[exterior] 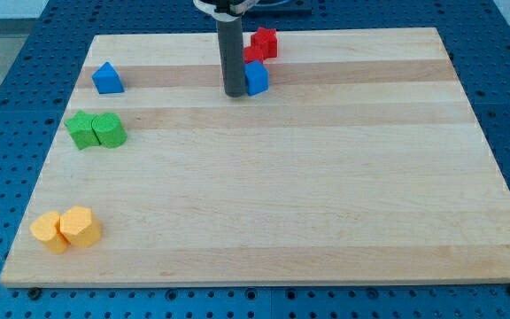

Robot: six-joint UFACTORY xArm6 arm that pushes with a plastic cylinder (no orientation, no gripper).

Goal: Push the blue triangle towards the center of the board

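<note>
The blue triangle [107, 78] sits near the board's upper left, pointing up. My tip [235, 93] is at the end of the dark rod near the top middle of the board, well to the right of the blue triangle. The tip touches or nearly touches the left side of a blue block [257, 78]. Red blocks [262, 43] lie just above that blue block, partly behind the rod.
Two green blocks [96, 130] lie side by side below the blue triangle. Two orange blocks [66, 229] lie together at the lower left. The wooden board [326, 195] rests on a blue perforated table.
</note>
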